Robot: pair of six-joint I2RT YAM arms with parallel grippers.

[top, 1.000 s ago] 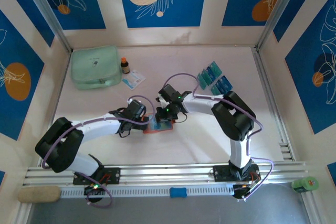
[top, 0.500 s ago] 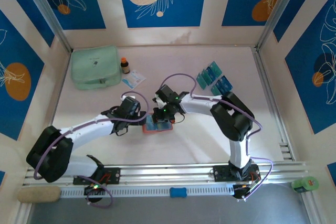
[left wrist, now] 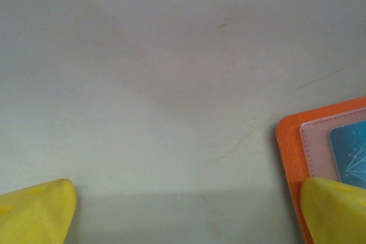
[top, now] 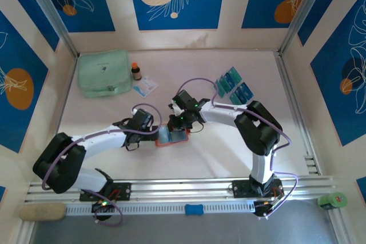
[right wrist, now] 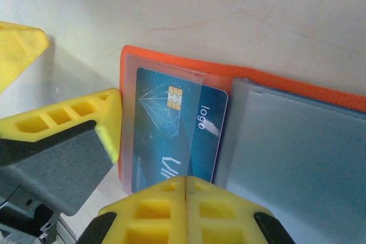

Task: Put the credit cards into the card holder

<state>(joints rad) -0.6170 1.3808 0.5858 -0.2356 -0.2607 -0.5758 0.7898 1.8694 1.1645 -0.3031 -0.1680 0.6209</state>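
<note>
Card holder (top: 172, 136) (right wrist: 171, 61) (left wrist: 289, 141) lies opened flat on the table (top: 189, 67), approx ctr and a bit toward the near edge, btwn the two claws. It has an orange-red rim, w/ a pale clear pocket on the half nearer the L claw. One teal-blue card (right wrist: 177, 130) (left wrist: 350, 151) w/ a gold chip and white "logo" print sits in that pocket, mostly under the clear film. The other half shows a grey-blue pocket flap (right wrist: 297, 141).

R claw (top: 182, 125) (right wrist: 186, 190) is closed, yellow tips pressed together w/ nothing btwn them. In the wrist view the tips are right at the card's lower edge; can't tell if they touch it.

L claw (top: 154, 135) (left wrist: 183, 210) is wide open and holds nothing. One of its fingers (left wrist: 331, 210) sits over the holder's corner; the other is off to the side above bare table. In the R wrist view one L finger (right wrist: 68, 141), yellow w/ a grey pad, is just beside the holder's outer edge.

The other credit cards (top: 233, 86), in teal, blue and green, lie fanned in a small cluster at the far R of the table, well apart from the holder.

Far L corner has a mint-green zip pouch (top: 104, 72). Just beside it are a small bottle (top: 136, 71) w/ an orange cap, upright, and a white-and-blue flat packet (top: 145, 86).

Near edge: a small blue block (top: 194, 209) on the front rail, a green object (top: 332, 200) at the R end and a beige pad (top: 43, 211) at the L end.
</note>
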